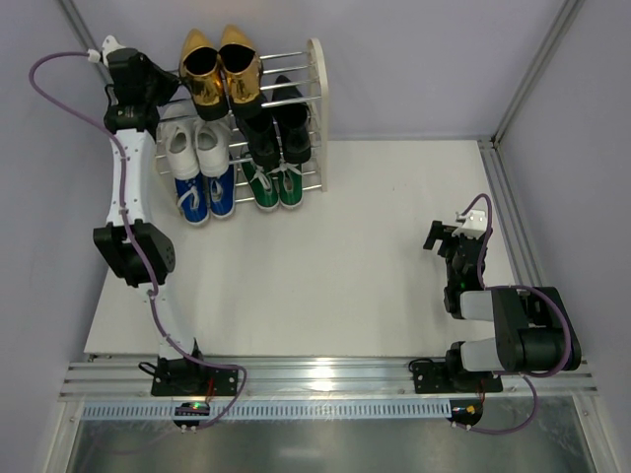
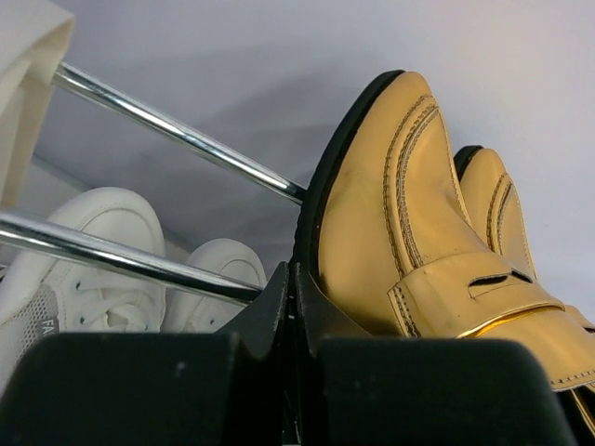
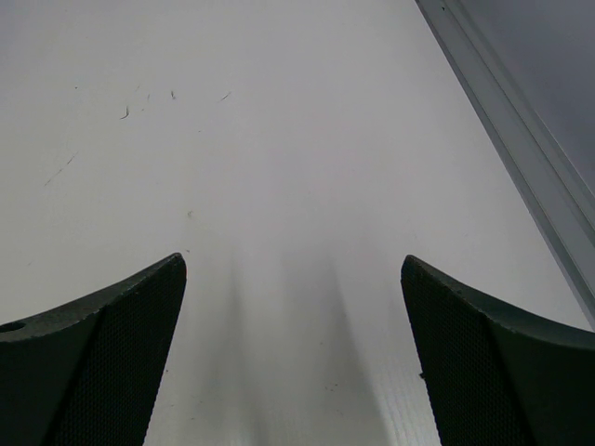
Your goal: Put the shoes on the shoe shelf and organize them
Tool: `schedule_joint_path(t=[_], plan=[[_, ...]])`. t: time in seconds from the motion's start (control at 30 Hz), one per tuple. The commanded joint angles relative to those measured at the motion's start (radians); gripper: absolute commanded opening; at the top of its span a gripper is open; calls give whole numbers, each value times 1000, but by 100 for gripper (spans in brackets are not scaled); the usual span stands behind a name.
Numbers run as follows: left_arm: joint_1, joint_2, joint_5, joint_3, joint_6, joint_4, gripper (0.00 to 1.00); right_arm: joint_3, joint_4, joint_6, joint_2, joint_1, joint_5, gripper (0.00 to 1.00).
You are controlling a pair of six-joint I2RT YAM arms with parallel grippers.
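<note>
At the upper left of the top view, the shoe shelf (image 1: 314,108) holds the gold loafers (image 1: 219,64) on its top rods. Lower down sit the white sneakers (image 1: 194,146), black loafers (image 1: 276,123), blue sneakers (image 1: 207,195) and green sneakers (image 1: 274,185). The left gripper (image 2: 292,283), fingers pressed together, sits just beside a gold sole. At the right, the right gripper (image 3: 293,263) hangs spread over the table (image 3: 279,111).

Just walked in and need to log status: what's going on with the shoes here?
All five pairs are at the shoe shelf: gold pointed shoes on top, black loafers and white sneakers below, blue sneakers and green sneakers lowest. The left gripper is up at the gold pair, closed beside a sole edge; whether it pinches it is unclear. The right gripper hangs open over the table, holding nothing.
</note>
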Motion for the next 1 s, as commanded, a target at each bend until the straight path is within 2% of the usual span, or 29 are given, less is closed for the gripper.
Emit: schedule_joint_path(t=[0.0, 0.13, 0.4, 0.5, 0.57, 0.6, 0.63, 0.7, 0.73, 0.83, 0.97], plan=[[-18, 15, 205, 39, -22, 93, 0, 6, 73, -6, -8, 1, -2, 97], [-20, 9, 222, 47, -12, 78, 0, 5, 76, -6, -9, 1, -2, 97], [-21, -173, 4, -18, 110, 104, 2, 6, 76, -6, -8, 1, 0, 97], [-35, -258, -77, -16, 175, 56, 4, 6, 76, -6, -8, 1, 0, 97], [-61, -335, -105, -41, 218, -20, 10, 5, 76, -6, -9, 1, 0, 97], [-70, -369, -110, -67, 222, -46, 14, 5, 76, -7, -8, 1, -2, 97], [-87, -405, -102, -164, 218, -74, 29, 6, 75, -6, -7, 1, -3, 97], [-140, -545, -73, -292, 219, -68, 51, 5, 76, -6, -8, 1, 0, 97], [-162, -601, -64, -371, 218, -62, 71, 6, 76, -6, -9, 1, -2, 97], [-253, -796, -59, -670, 236, -31, 99, 6, 76, -6, -9, 1, 0, 97], [-346, -1004, -56, -826, 261, -33, 100, 5, 76, -6, -9, 1, -2, 97]])
